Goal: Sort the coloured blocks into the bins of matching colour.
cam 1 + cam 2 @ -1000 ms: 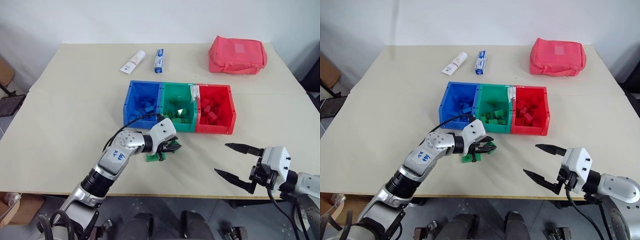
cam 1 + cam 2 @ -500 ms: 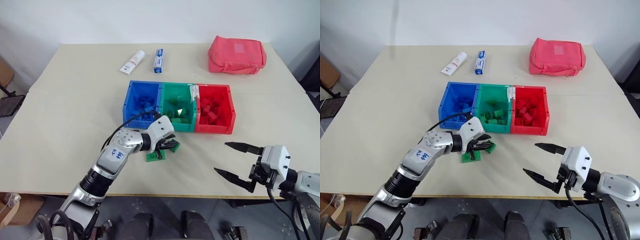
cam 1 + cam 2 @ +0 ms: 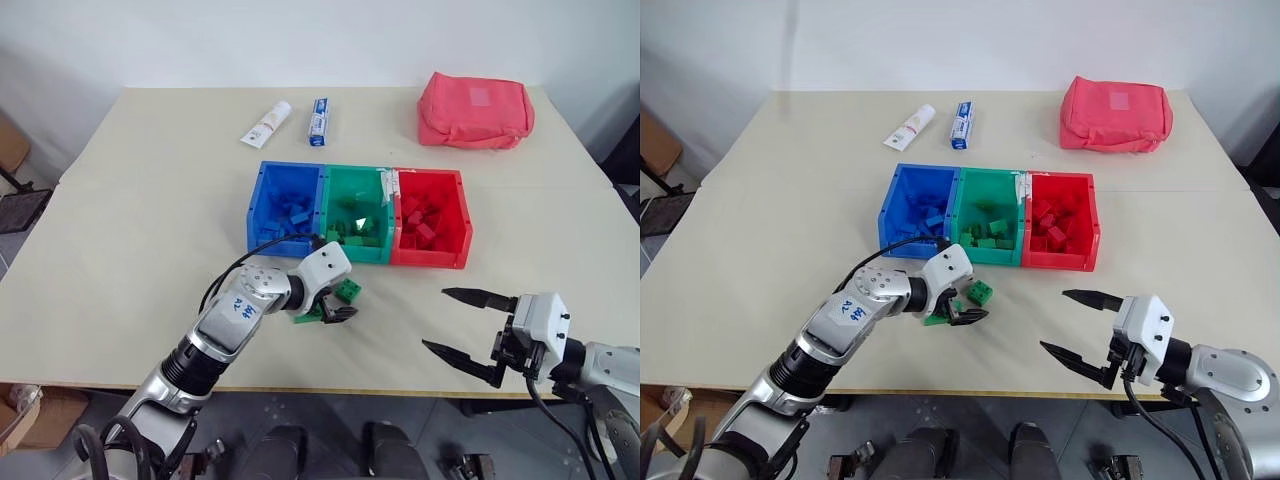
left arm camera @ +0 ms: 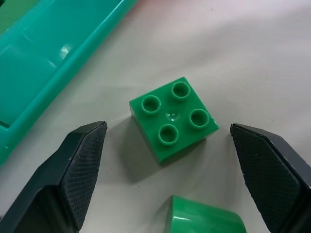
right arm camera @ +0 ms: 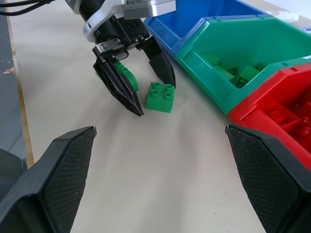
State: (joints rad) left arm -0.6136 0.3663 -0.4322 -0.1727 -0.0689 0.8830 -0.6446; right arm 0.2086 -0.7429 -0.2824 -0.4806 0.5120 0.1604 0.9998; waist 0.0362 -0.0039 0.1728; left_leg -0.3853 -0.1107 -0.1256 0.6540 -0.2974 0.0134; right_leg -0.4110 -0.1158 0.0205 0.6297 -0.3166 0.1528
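The left gripper (image 3: 962,306) hangs low over the surface (image 3: 140,200) with its jaws apart, one on each side of a square four-stud green block (image 4: 173,119) that lies flat just in front of the green bin (image 3: 356,226). A second green block (image 5: 127,74) lies beside it, mostly hidden under the gripper, so its shape is unclear. The right gripper (image 3: 467,333) is well apart, jaws wide and empty.

Glossy plastic on a matt desk

The square green block (image 4: 172,119) is smooth, shiny studded plastic; the bins (image 3: 358,214) are the same glossy moulded plastic. The desk (image 3: 150,220) looks matt, pale and smooth. Both hands' fingers (image 4: 82,167) carry black cross-hatched, rough pads. At 1 o'clock, the pink-red pouch (image 3: 475,109) is soft cloth.
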